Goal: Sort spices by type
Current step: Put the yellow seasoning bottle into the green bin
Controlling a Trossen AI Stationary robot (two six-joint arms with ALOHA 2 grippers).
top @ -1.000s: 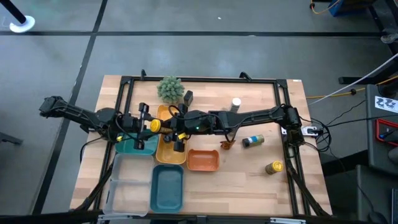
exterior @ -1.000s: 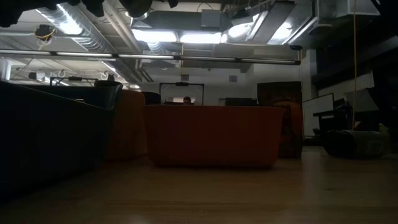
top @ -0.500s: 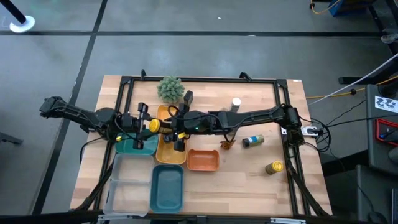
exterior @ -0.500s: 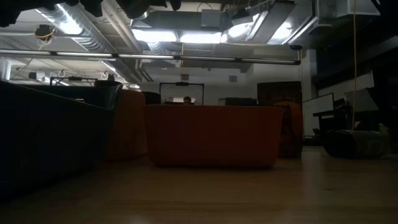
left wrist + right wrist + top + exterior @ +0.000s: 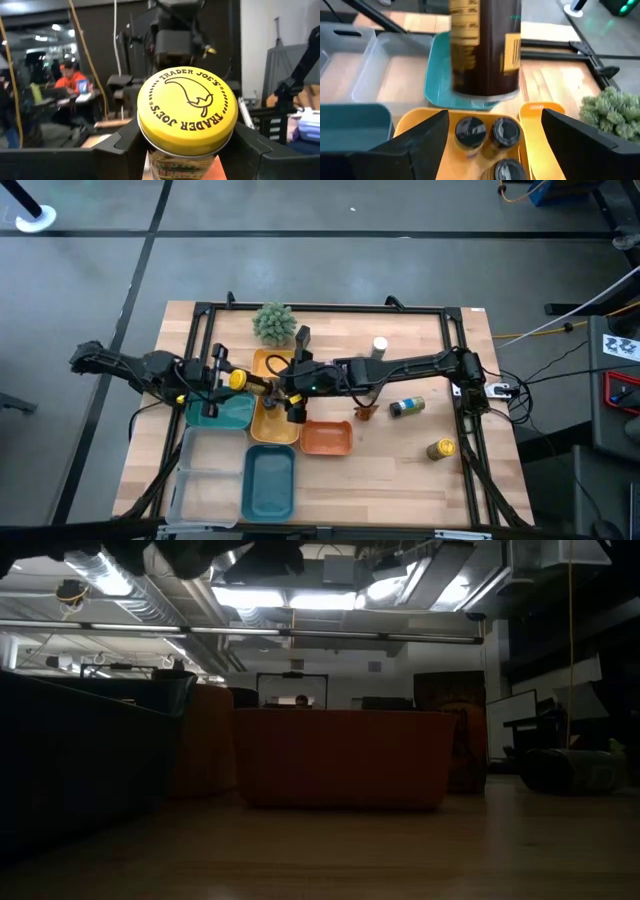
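Observation:
My left gripper is shut on a dark jar with a yellow cap, printed "Trader Joe's", above the small teal tray. My right gripper hangs open over the yellow tray, just right of that jar, touching nothing. Three dark-capped jars stand in the yellow tray below its fingers. On the table's right part are a white-capped jar, a lying bottle, a yellow-capped jar and a brown packet. My left gripper pinches the jar's body just under the yellow cap, one finger on each side. The fingers come from the table's left. The jar is lifted clear over the small teal tray, cap toward the table's left, its base free in the air.
An orange tray, a larger teal tray and a clear tray lie near the front. The fuzzy green plant stands at the far side. A dark frame borders the table.
My left gripper has drawn back a little toward the table's left edge, carrying the yellow-capped jar away from my right gripper. My right gripper has shifted slightly toward the table's right, staying over the yellow tray.

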